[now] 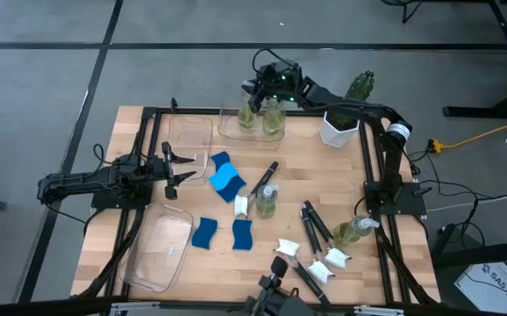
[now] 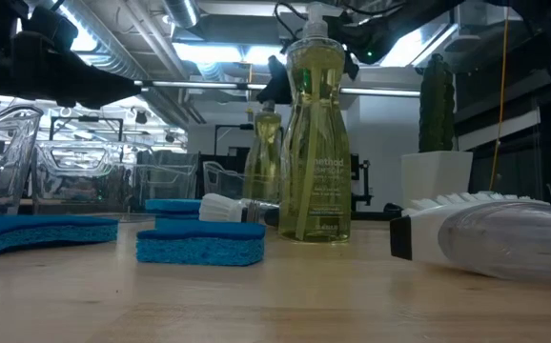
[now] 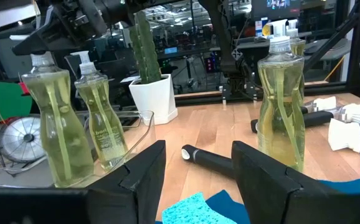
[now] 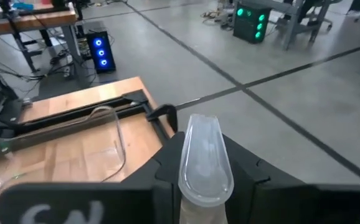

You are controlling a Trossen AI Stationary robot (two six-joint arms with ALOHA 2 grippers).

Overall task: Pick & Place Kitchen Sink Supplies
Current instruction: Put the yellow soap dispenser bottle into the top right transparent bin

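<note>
My right arm reaches across the far end of the counter (image 1: 324, 175), elbow bent above the cactus (image 1: 360, 88) in its white pot (image 1: 338, 129). Its right tool (image 1: 255, 98) hangs over the clear bin (image 1: 232, 123) just beside that pot, clamped on the pump head (image 4: 205, 158) of a soap bottle (image 1: 248, 116). A second soap bottle (image 1: 273, 118) stands upright in the same bin, touching or nearly touching the first; I cannot tell which.

My left arm lies low and nearly level, on the far side of the bin from the cactus, its left tool (image 1: 181, 168) pointing toward the counter's middle. The fingers (image 3: 149, 171) stand apart with nothing between them, just short of three overlapping blue sponges (image 1: 225, 177).

Nearer the counter's middle than the cactus, a third bottle (image 1: 266, 200) stands beside a dish brush (image 1: 255, 188). A fourth bottle (image 1: 353, 230) stands upright on the near side of the cactus, with more brushes (image 1: 315, 230) beside it. Two other sponges (image 1: 204, 233) lie near a second clear bin (image 1: 159, 250).

On the middle bottle the low view shows pale lettering that I read as "method", though it is faint. A white sheet (image 1: 490, 283) on the floor carries dark print too small to read.
</note>
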